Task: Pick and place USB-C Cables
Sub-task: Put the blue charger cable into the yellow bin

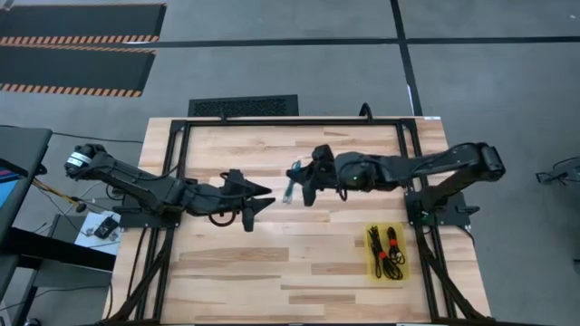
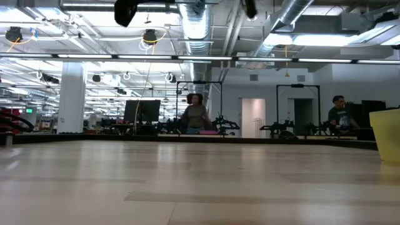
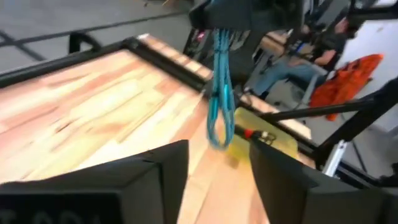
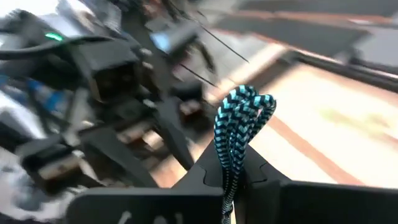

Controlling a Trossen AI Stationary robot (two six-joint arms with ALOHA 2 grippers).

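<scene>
The light blue braided cable (image 1: 290, 184) is a folded bundle hanging above the middle of the table from my right gripper (image 1: 300, 187), which is shut on it. The left wrist view shows the cable (image 3: 220, 93) dangling clear of the wood. My left gripper (image 1: 263, 201) is open and empty, just left of the cable at about the same height, with its fingers pointing toward the cable. Two black cables with red ties (image 1: 388, 246) lie in a yellow tray (image 1: 406, 272) at the table's right near side. I cannot pick out a short black cable. My right gripper pinches the blue cable bundle (image 4: 231, 163) between its two fingers, several strands together. The looped end (image 4: 245, 102) sticks out past the fingertips. The fingers come from the table's right, slanting down. The bundle is lifted clear and its lower loop (image 3: 217, 138) hangs free below.
A black frame (image 1: 290, 122) runs along the table's far and side edges. The yellow tray's wall (image 2: 386, 134) shows at the right in the low view. Bare wood lies under and in front of both grippers. People are in the room beyond the table.
</scene>
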